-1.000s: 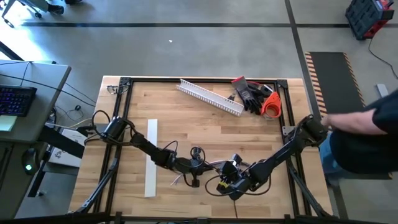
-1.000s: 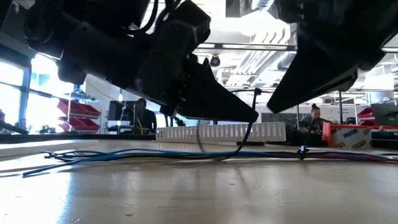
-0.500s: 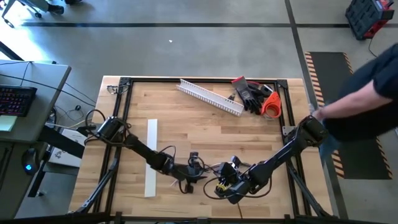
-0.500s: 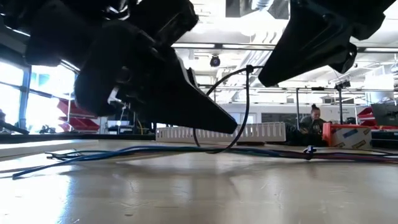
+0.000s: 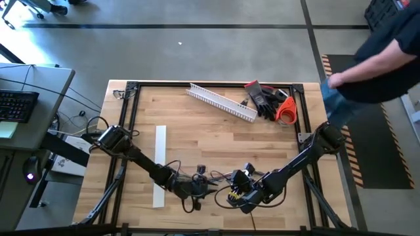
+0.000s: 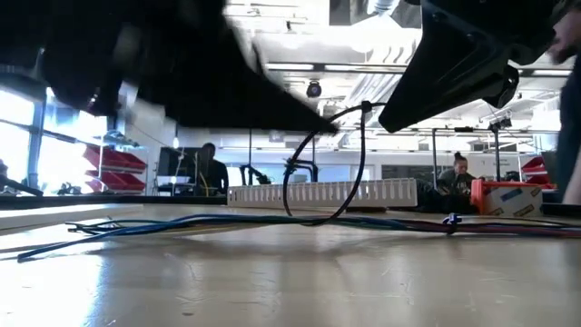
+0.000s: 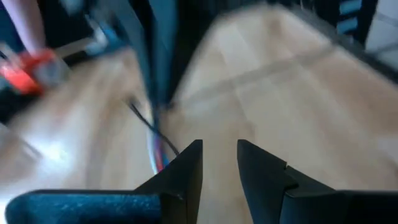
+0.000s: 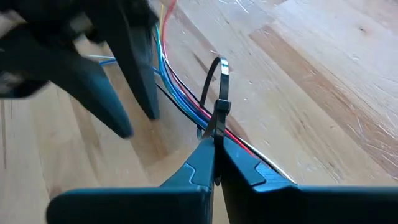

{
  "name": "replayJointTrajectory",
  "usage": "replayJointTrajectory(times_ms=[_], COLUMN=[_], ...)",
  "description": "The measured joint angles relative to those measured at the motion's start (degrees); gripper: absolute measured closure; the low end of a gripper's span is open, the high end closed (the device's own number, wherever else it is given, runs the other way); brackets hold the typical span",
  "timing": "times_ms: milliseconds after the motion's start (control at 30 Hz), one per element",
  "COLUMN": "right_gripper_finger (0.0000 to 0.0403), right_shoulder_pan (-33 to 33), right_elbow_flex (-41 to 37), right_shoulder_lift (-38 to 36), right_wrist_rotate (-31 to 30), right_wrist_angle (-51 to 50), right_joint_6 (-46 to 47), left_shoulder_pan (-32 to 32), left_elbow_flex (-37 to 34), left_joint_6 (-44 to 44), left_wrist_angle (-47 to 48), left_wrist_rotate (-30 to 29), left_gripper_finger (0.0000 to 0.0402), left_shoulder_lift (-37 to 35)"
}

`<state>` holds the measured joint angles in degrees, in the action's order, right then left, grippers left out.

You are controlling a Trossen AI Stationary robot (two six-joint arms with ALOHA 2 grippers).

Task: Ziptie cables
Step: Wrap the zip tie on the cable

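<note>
The cables (image 8: pixel 180 93), thin blue, red, white and dark wires, lie in a bunch along the wooden table (image 5: pixel 197 131) near its front edge, also seen in the low view (image 6: pixel 227 221). A black ziptie (image 8: pixel 219 84) stands in a loop around them (image 6: pixel 361 154). My right gripper (image 8: pixel 215 158) is shut on the ziptie. My left gripper (image 7: pixel 219 163) is open with nothing between its fingers. It hangs just left of the loop (image 5: pixel 197 188), over the cables. My right gripper pinches the ziptie just below its head (image 8: pixel 217 127) between its two fingertips. The fingers slant down from the table's near right. The loop stands upright beyond the fingertips, and its bottom (image 6: pixel 313 221) passes under the cables at the table top.
A flat white strip (image 5: pixel 159 165) lies at the left. A white slotted channel (image 5: pixel 222 101), black gloves (image 5: pixel 262 98) and an orange thing (image 5: pixel 285 111) lie at the far right. A person (image 5: pixel 380 46) stands beyond the table's right edge.
My left gripper has opened, let go of the ziptie and drawn back toward the table's near left, rolling a little. The ziptie, drawn down toward the cables before, now stands as a wider upright loop from my right gripper.
</note>
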<state>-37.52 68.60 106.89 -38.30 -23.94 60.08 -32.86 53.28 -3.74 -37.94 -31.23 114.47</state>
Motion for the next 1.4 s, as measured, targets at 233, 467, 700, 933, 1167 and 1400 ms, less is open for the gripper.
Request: replayJointTrajectory(times_ms=[233,467,700,933,1167,1400], right_gripper_finger=[0.0403,0.0403,0.0403,0.0403,0.0403,0.0403], right_shoulder_pan=[-0.89,-0.9,-1.94,-3.03,-3.03,-3.03], right_elbow_flex=[-0.04,-0.09,0.15,0.33,0.33,0.33], right_shoulder_lift=[1.51,3.85,3.8,3.8,3.8,3.76], right_wrist_rotate=[0.84,1.68,0.78,-1.43,-1.54,-1.75], right_wrist_angle=[2.22,4.2,5.27,5.38,5.38,5.64], right_joint_6=[-7.2,-10.19,-12.57,-12.62,-12.58,-12.62], left_shoulder_pan=[2.07,9.09,11.59,12.29,13.11,13.08], left_elbow_flex=[0.11,0.07,0.07,0.07,0.07,0.07], left_joint_6=[-11.1,-12.67,-15.66,-14.71,-13.68,-13.83], left_wrist_angle=[-2.26,-1.39,-0.93,-1.39,-2.65,-3.14], left_wrist_rotate=[8.33,25.02,26.62,26.77,29.17,29.2], left_gripper_finger=[0.0301,0.0245,0.0221,0.0264,0.0314,0.0332], left_shoulder_lift=[-6.08,-3.96,-1.17,-0.78,-0.78,-0.78])
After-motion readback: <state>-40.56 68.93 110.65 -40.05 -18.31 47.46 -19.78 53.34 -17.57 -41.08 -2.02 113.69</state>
